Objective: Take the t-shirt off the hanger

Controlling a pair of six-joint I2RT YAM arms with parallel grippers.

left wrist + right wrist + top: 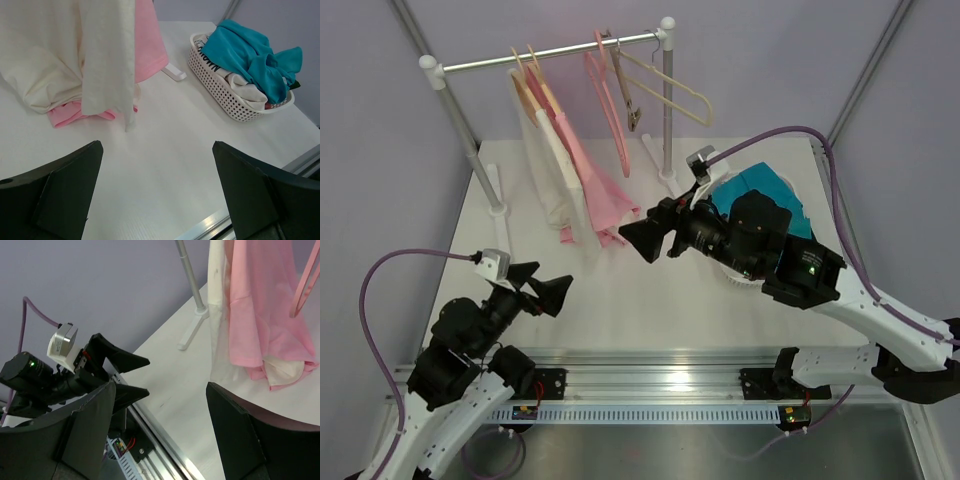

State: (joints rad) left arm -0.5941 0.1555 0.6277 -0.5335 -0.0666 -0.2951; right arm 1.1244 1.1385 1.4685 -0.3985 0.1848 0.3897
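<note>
Two grippers, and I see both wide apart with nothing in them. My left gripper (542, 287) sits low over the white table (650, 300), near its front edge. My right gripper (645, 238) points at the clothes on the rail (550, 55) and stops well short of the pink hem. The t-shirt (595, 175) hangs on the rail next to a cream shirt (552, 165), and its bottom folds onto the table. I cannot tell which hanger holds it. A white basket (220, 85) with a teal cloth (250, 50) sits at the right.
</note>
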